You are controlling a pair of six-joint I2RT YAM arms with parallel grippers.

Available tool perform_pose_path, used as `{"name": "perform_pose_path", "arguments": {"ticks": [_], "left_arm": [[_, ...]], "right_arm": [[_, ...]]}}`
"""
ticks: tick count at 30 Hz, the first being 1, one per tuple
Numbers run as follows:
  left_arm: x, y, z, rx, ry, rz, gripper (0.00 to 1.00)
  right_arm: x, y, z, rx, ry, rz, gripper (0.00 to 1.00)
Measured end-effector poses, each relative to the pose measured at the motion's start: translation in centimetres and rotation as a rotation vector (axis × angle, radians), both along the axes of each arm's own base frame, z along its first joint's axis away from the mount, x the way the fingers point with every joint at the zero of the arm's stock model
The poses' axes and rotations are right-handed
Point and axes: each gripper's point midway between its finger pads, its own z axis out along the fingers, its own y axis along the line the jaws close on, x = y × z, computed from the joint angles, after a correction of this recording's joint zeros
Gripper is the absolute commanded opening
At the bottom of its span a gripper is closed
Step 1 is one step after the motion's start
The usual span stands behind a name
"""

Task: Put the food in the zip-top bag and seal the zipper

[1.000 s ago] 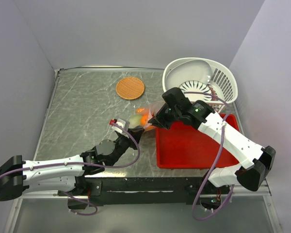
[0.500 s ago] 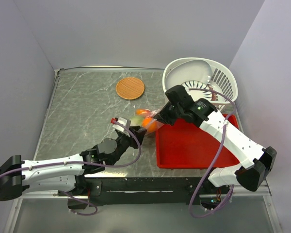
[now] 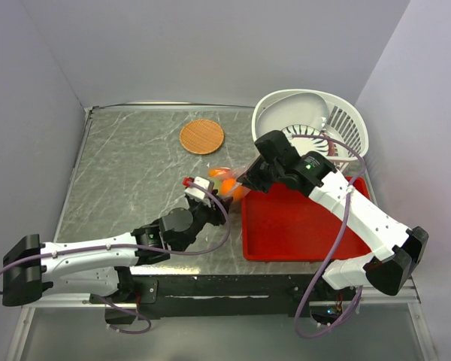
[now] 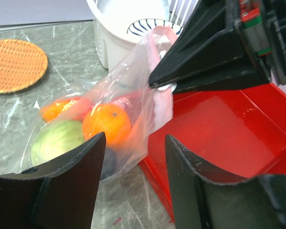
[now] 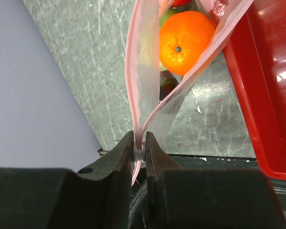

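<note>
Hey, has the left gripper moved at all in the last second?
Yes. The left gripper has shifted only slightly, staying close to the zip-top bag.

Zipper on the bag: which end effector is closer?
Right. The right end effector is pinched on the zipper itself, holding the zip-top bag by its mouth. The left end effector is open at the bag's lower end, beside the food, off the zipper.
</note>
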Motion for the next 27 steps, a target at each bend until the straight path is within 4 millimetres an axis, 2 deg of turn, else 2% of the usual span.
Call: {"name": "perform_pose_path", "arguments": {"ticks": [7,13,15,16,23,27], "left_arm": [[0.5,-1.2,0.4,0.043,-0.024,-0.006,0.56],[0.8,-1.8,-0.1,0.069,-0.031,-0.007,0.32],[0.9,-1.9,0.0,0.067,-0.036,-0.007,0.17],[0.9,-1.9,0.2,0.066,-0.041,-0.006,0.01],[1.1,-1.6,0.6,0.041,-0.039,0.015,0.01],[0.8,-0.2,1.3,-0.015,-0.019,0.044,0.01]], "right_arm": [[-0.2,0.2,-0.1,-0.002,0.0,0.011,0.15],[-0.2,0.2,-0.1,-0.003,0.0,0.011,0.15],[-0.2,0.2,0.0,-0.003,-0.001,0.012,0.15],[-0.2,0.2,0.0,-0.003,-0.001,0.012,0.15],[0.0,0.4,0.1,0.001,-0.005,0.012,0.16],[0.4,1.1,0.9,0.021,-0.019,0.028,0.16]]}}
